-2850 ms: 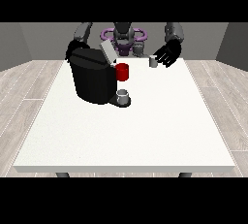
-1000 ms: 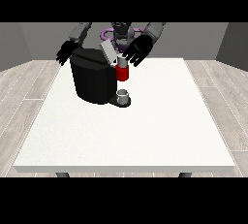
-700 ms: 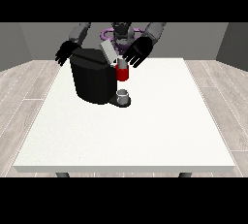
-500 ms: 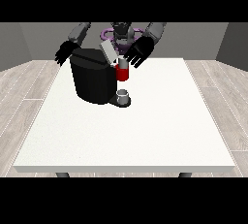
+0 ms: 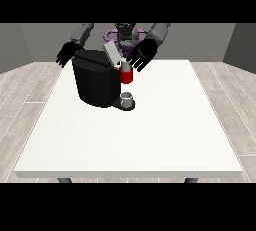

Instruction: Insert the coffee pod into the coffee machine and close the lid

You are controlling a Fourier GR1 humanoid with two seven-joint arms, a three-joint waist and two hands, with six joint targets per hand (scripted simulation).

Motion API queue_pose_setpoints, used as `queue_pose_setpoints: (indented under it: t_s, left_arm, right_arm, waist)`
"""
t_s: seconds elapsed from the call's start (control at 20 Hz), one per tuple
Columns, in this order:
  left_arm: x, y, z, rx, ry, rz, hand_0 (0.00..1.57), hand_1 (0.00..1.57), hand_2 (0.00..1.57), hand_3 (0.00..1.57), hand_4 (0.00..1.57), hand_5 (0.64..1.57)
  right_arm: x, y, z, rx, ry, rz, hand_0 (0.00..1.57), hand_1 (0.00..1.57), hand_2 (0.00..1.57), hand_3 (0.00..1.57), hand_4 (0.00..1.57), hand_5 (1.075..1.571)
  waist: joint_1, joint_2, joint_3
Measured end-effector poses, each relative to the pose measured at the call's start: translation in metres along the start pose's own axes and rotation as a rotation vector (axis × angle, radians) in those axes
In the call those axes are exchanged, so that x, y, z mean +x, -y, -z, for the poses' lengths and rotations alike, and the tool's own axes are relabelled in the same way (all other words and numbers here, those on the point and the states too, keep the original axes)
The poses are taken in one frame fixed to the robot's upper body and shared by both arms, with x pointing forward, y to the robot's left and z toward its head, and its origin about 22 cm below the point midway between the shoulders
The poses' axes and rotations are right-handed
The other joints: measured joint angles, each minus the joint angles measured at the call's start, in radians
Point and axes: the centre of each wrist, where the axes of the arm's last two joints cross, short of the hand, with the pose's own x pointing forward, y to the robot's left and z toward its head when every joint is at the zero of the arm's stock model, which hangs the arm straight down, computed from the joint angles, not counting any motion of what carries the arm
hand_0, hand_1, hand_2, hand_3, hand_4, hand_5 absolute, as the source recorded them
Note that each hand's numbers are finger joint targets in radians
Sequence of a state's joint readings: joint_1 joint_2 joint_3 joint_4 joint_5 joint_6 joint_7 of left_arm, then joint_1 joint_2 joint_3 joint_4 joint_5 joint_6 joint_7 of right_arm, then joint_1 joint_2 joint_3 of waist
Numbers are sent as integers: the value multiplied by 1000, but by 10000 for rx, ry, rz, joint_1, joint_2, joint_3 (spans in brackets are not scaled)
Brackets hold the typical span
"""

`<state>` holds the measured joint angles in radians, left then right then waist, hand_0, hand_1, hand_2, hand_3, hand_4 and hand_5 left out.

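Note:
The black coffee machine (image 5: 97, 82) stands on the table's far left part, its grey lid (image 5: 112, 54) tilted up and open. Its red pod holder (image 5: 126, 77) sticks out at the front right, over a small grey cup (image 5: 128, 99) on the drip tray. The hand at the view's right (image 5: 142, 54) hovers just above and right of the red holder and pinches the small grey coffee pod (image 5: 126, 66) at its fingertips. Behind the machine's left top corner, the hand at the view's left (image 5: 67, 54) has its fingers spread and holds nothing.
The white table (image 5: 150, 140) stretches wide towards the camera and to the right of the machine. The robot's torso (image 5: 126, 35) stands behind the far edge.
Since the oldest frame, the hand at the view's right has picked the pod off the table and carried it left to the machine. Over the last second it has barely shifted.

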<state>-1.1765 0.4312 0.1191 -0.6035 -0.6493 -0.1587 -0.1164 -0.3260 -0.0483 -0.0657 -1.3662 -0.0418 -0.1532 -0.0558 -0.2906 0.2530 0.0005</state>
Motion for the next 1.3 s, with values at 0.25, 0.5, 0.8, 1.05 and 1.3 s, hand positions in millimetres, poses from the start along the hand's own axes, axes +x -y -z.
queue_pose_setpoints:
  t_s: [0.25, 0.5, 0.8, 1.05, 1.3]
  left_arm:
    - [3, 0, 1, 28, 33, 59, 1161, 1161, 1195, 1058, 457, 1571]
    - [-3, 2, -2, -19, 94, 266, 1105, 1105, 1151, 980, 413, 1571]
    - [-5, 6, -3, -22, 131, 477, 1050, 1050, 1119, 962, 364, 1571]
    - [0, 0, -2, -1, 299, 618, 912, 912, 1022, 865, 363, 1571]
    - [-5, 1, -4, -288, 393, 1144, 0, 0, 0, 0, 0, 1571]
  right_arm:
    - [0, 0, 1, -161, -9, -17, 0, 0, 0, 0, 401, 1571]
    - [-1, -6, -2, -141, 35, -1, 0, 0, 0, 0, 434, 1571]
    - [-2, -5, -3, -91, 28, 22, 0, 0, 0, 0, 470, 1571]
    - [-5, -3, -1, -205, 135, -20, 0, 0, 0, 0, 419, 1571]
    - [-2, -2, 0, -227, 84, -15, 0, 0, 0, 0, 348, 1571]
  waist:
    - [64, 43, 8]
    - [96, 17, 7]
    - [155, -69, 9]
    - [220, 80, 5]
    - [190, 68, 16]
